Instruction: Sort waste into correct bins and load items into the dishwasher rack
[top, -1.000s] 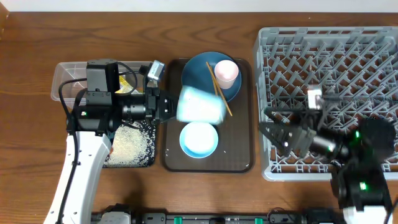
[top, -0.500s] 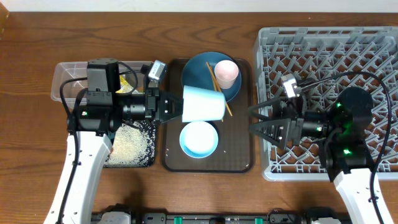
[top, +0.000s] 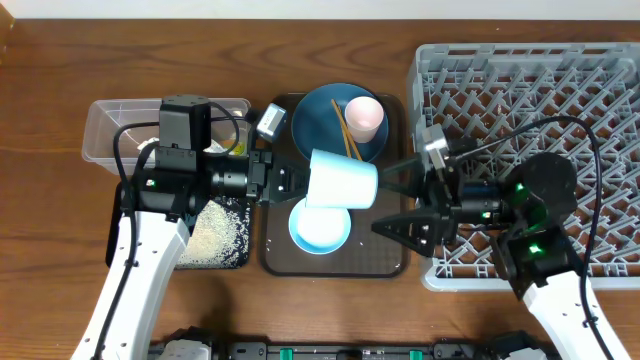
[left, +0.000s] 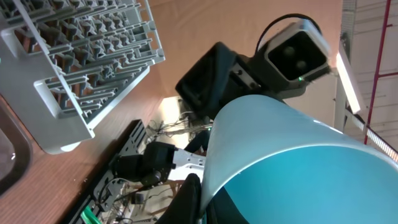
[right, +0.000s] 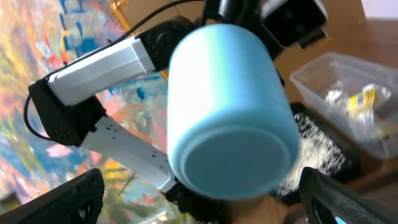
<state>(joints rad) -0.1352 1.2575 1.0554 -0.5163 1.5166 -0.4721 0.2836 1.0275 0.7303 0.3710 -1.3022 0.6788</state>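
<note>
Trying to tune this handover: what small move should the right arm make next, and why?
Probably ease the right gripper forward until its open fingers straddle the base of the light blue cup. The left gripper holds the cup sideways in the air, base facing the right gripper, whose fingers stand wide and not yet around it.

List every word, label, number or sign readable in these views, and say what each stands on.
No text can be read in any view.
Print on the yellow-green wrapper in the clear tub: too blurred to read.
The light blue cup: plain, no marking visible.
</note>
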